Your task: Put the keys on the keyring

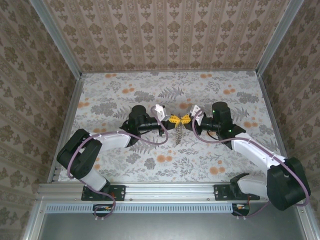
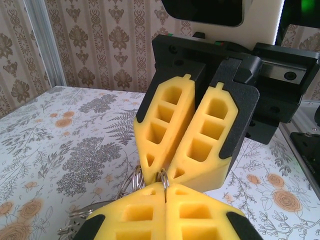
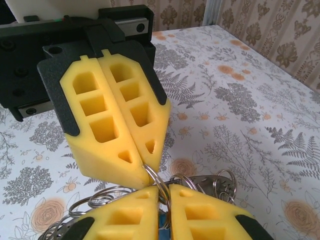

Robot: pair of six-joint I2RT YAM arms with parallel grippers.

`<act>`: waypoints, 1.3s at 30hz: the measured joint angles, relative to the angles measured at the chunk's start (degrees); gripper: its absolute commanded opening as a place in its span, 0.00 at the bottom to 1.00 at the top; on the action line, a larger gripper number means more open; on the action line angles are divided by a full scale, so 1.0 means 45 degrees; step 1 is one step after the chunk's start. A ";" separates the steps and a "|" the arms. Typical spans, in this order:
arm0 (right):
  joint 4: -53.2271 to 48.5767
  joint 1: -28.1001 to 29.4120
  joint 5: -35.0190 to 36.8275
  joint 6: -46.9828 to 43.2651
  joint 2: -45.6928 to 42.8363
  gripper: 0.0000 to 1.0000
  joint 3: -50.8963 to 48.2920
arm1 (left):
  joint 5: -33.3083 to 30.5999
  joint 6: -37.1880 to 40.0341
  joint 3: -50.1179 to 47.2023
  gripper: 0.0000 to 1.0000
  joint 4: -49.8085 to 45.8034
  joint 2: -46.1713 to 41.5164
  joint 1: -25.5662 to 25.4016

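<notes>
My two grippers meet tip to tip above the middle of the table, the left gripper [image 1: 173,120] facing the right gripper [image 1: 186,120]. In the left wrist view my left gripper [image 2: 165,186] is shut on a thin silvery ring, the keyring [image 2: 164,179]; the right gripper's yellow fingers [image 2: 167,127] are closing on the same ring from the far side. In the right wrist view my right gripper [image 3: 165,194] is closing on the keyring [image 3: 159,181], with a sliver of blue low between its pads. A bunch of metal keys [image 1: 177,135] and small rings [image 3: 225,182] hangs beneath.
The floral tabletop [image 1: 120,95] is fenced by aluminium rails and wallpapered walls on the left, back and right. More wire rings [image 3: 92,197] dangle to the left of my right fingers. Both arm bases sit at the near rail [image 1: 165,191].
</notes>
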 measured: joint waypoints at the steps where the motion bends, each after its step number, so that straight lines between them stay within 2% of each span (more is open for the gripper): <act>1: 0.0044 -0.0010 -0.0029 0.0000 0.0024 0.11 0.0005 | 0.0010 0.0000 0.0000 0.00 0.0000 0.0000 0.0019; 5: 0.0019 -0.0087 -0.0199 -0.0063 0.0087 0.01 0.0087 | 0.0015 0.0005 0.0000 0.00 0.0000 0.0000 0.0068; 8: -0.0432 -0.0121 -0.0277 -0.0296 0.0092 0.00 0.0325 | 0.0019 0.0005 0.0000 0.00 0.0019 -0.0010 0.0068; 12: -0.1326 -0.0121 -0.0287 -0.0724 0.0083 0.00 0.0724 | -0.0024 0.0189 0.0029 0.08 -0.0287 -0.0160 0.0063; 20: -0.3861 0.0000 0.0175 -0.1904 -0.0039 0.00 0.1943 | -0.0403 0.2336 0.1593 0.15 -0.4595 -0.0767 -0.0165; 23: -0.4546 0.0053 0.0505 -0.2225 -0.0131 0.00 0.2123 | -0.0733 0.3371 0.2356 0.13 -0.6465 -0.0792 -0.0364; 28: -0.5591 0.0350 0.1117 -0.2696 -0.0126 0.00 0.2453 | -0.1078 0.4371 0.2846 0.00 -0.8155 -0.0831 -0.0559; 31: -0.6101 0.0515 0.1404 -0.2924 -0.0141 0.00 0.2637 | -0.1151 0.4760 0.3079 0.00 -0.8796 -0.0835 -0.0641; 35: -0.6334 0.0588 0.1559 -0.3050 -0.0243 0.03 0.2691 | -0.1132 0.4964 0.3191 0.00 -0.9044 -0.0840 -0.0651; 39: -0.5824 0.0359 0.1180 -0.2749 -0.0325 0.10 0.2467 | -0.0962 0.4799 0.3002 0.00 -0.8490 -0.0918 -0.0617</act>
